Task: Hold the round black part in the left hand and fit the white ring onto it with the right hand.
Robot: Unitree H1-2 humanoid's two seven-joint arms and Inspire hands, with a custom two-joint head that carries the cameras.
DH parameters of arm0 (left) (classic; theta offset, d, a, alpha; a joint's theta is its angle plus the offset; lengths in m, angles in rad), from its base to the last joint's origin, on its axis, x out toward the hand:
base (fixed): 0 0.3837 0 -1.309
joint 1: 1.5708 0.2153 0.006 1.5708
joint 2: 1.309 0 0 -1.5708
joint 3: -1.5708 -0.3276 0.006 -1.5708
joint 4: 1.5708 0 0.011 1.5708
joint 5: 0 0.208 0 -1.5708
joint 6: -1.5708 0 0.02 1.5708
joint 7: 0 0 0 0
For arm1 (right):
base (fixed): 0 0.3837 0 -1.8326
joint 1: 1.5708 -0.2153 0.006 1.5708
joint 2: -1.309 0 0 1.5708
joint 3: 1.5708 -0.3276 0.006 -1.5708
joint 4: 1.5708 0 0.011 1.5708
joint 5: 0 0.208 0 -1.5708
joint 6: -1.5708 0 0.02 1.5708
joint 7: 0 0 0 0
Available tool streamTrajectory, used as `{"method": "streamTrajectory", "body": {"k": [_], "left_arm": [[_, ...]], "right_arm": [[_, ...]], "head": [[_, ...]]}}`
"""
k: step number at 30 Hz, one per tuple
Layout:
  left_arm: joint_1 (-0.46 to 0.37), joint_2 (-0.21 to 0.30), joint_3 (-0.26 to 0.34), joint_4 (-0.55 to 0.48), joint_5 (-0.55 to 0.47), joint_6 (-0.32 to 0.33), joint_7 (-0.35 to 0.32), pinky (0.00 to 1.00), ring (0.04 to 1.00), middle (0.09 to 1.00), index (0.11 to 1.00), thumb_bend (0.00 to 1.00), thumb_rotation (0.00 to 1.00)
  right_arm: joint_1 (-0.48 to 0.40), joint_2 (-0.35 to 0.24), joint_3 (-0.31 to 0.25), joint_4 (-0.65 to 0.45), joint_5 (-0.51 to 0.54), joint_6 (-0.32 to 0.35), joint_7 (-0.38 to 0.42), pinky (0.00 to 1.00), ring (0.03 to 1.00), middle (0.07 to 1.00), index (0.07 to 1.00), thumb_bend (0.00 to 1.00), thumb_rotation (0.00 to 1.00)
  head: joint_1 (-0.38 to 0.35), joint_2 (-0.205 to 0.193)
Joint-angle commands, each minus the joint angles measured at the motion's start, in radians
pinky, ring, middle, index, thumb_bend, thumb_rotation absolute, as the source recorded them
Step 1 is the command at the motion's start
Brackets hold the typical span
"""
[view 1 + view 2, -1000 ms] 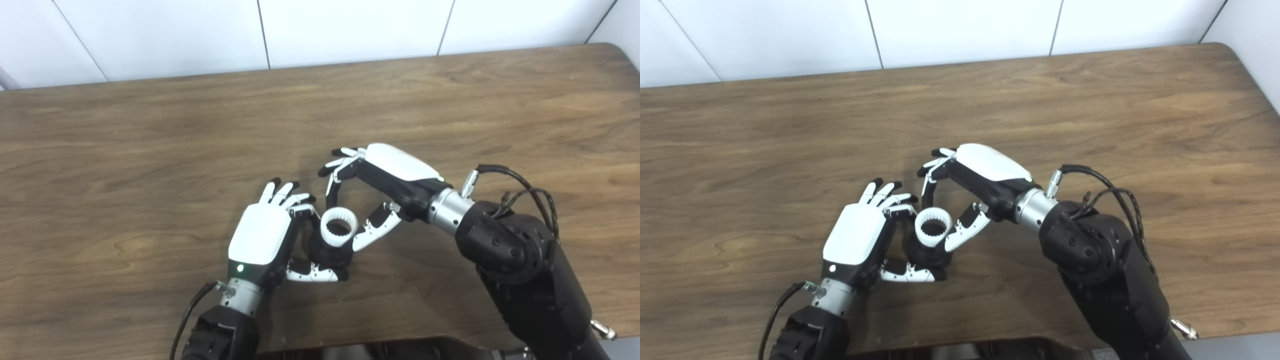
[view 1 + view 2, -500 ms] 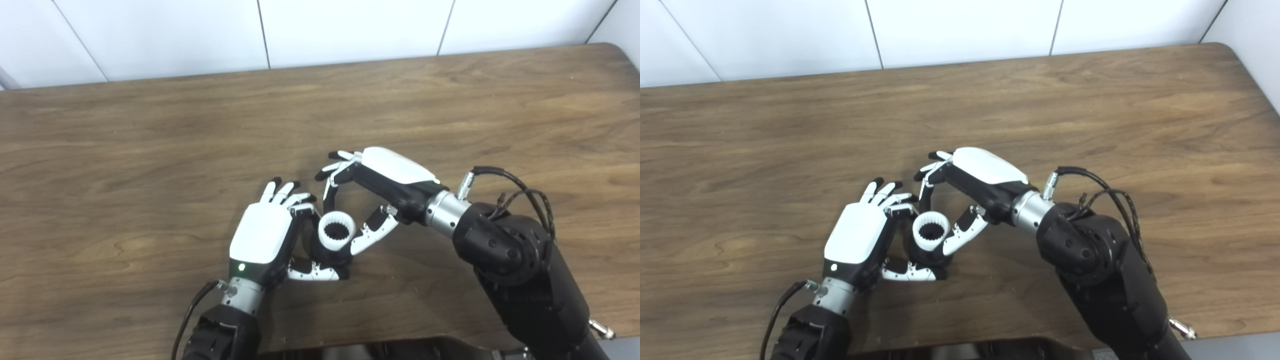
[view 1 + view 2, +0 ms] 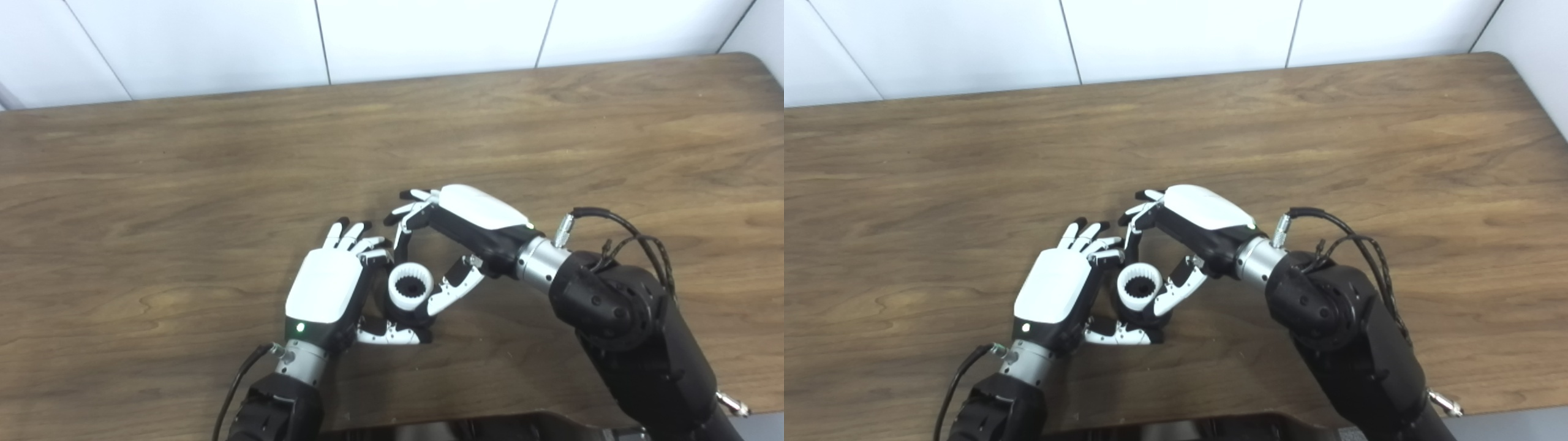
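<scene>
Brown wooden table (image 3: 184,159) against a white panelled wall (image 3: 429,30); two robot arms entering from the bottom edge, meeting near the table's middle front. Left hand (image 3: 324,288) curled around the round black part (image 3: 411,313), thumb below and fingers behind, part held just above or on the tabletop (contact not discernible). Right hand (image 3: 471,226) pinching the white ring (image 3: 411,286) between thumb on the near side and fingertip on the far side, remaining fingers spread loosely. Ring toothed on its inner wall, lying level, directly on top of the black part and apparently touching it; depth of seating hidden by the ring's own wall. Step in hand, as judged: fitting of ring onto part, in the pressing-down stage, alignment largely achieved. Next move, as judged: straight downward push with the ring kept level, perhaps a slight turn to let the inner teeth mesh, steady counter-hold from the left hand, then release of the pinch. Risk, as judged: cocking of the ring on one side if pushed off-centre. Compared with one second ago: ring lower and closer over the black part, less of the black body visible beneath it; right hand lowered and shifted slightly toward the left hand; left hand nearly unchanged in place and grip.
</scene>
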Motion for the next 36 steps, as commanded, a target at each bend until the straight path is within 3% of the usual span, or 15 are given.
{"method": "streamTrajectory", "body": {"k": [1,36], "left_arm": [[-0.018,-0.012,-0.002,-0.017,0.013,-0.004,0.015,1.0,0.924,0.793,0.484,0.52,0.05],[-0.014,-0.011,-0.001,-0.033,0.017,-0.003,0.007,1.0,0.922,0.791,0.484,0.52,0.06]], "right_arm": [[-0.018,-0.001,-0.002,-0.012,-0.009,-0.028,-0.026,1.0,0.973,0.837,0.484,0.52,0.13],[0.01,-0.021,-0.008,0.013,-0.005,-0.041,-0.048,1.0,0.97,0.835,0.484,0.52,0.13]], "head": [[-0.001,0.0],[-0.012,0.003]]}}
